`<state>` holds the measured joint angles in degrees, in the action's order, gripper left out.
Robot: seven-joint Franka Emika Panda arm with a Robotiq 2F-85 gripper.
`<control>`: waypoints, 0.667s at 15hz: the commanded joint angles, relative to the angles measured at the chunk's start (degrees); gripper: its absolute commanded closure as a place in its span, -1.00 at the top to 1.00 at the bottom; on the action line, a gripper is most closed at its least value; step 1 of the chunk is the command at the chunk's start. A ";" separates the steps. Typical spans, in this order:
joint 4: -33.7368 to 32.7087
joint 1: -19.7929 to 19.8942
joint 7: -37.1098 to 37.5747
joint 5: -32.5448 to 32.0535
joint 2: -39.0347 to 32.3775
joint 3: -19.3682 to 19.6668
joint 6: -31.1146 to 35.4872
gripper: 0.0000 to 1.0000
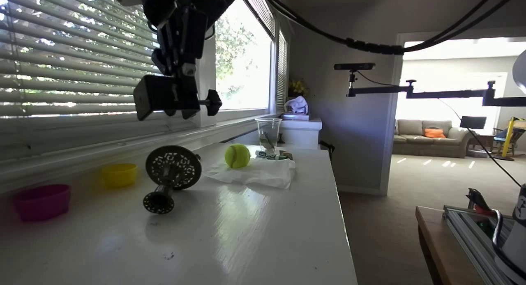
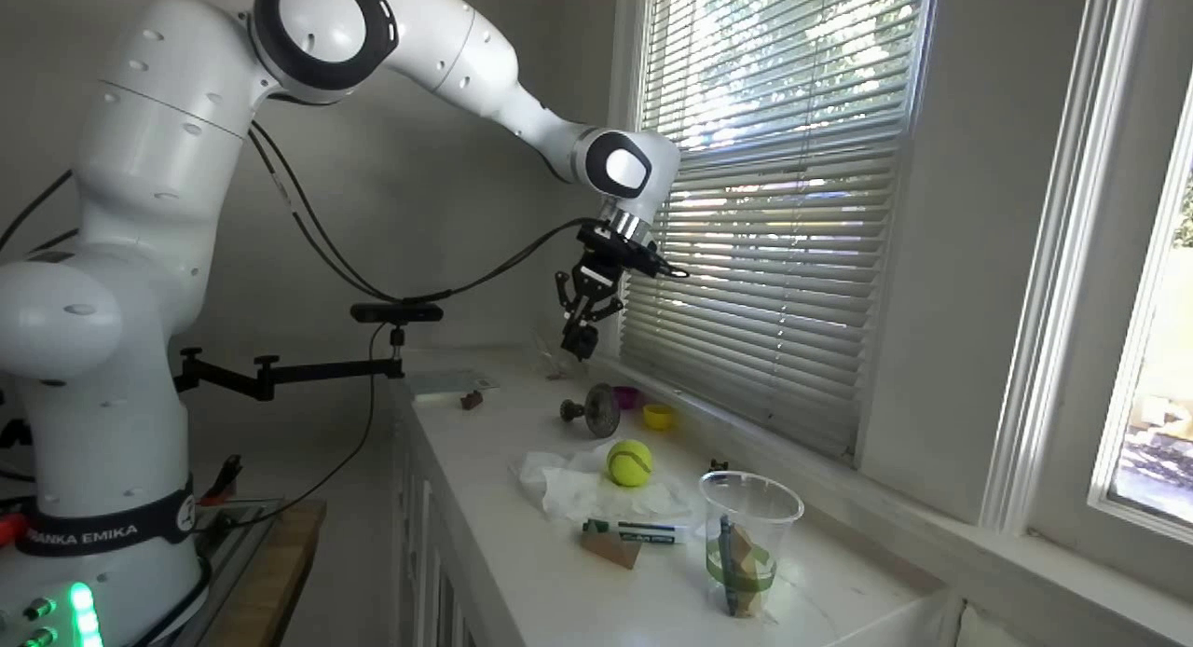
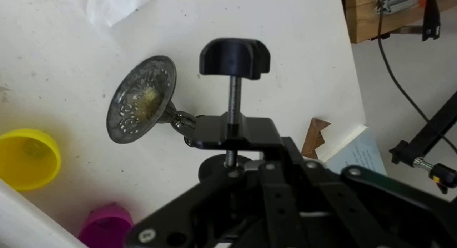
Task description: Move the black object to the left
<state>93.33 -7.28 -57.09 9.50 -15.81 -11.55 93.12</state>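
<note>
Glossy white counter (image 1: 283, 231) by the window (image 1: 246, 63), black screw clamp (image 1: 162, 98) hanging above it with the gripper (image 1: 179, 72) clenched on its frame. Probably held up high so it clears the tipped openwork metal stand (image 1: 183, 166) when shifted left.

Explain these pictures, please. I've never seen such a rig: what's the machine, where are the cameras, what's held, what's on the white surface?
That is a white robot arm ending in a black tool. Two pictures come from cameras outside it; the third, from a wrist camera, looks down. The tool grips a black object, seemingly a screw clamp, above the white countertop. On that surface, among other things: a tipped metal dish on a stem, a tennis ball on a white sheet, a marker, a clear cup, a yellow cup and a magenta cup.
</note>
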 commanded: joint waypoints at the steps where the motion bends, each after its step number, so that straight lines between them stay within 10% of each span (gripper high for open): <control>1: -4.31 -1.50 -1.28 -2.93 -2.03 -0.92 -3.19 -0.96; 10: -12.29 -6.54 0.02 -4.56 -8.36 -3.45 1.58 -0.96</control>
<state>85.64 -12.42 -57.47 7.39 -21.35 -14.13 94.56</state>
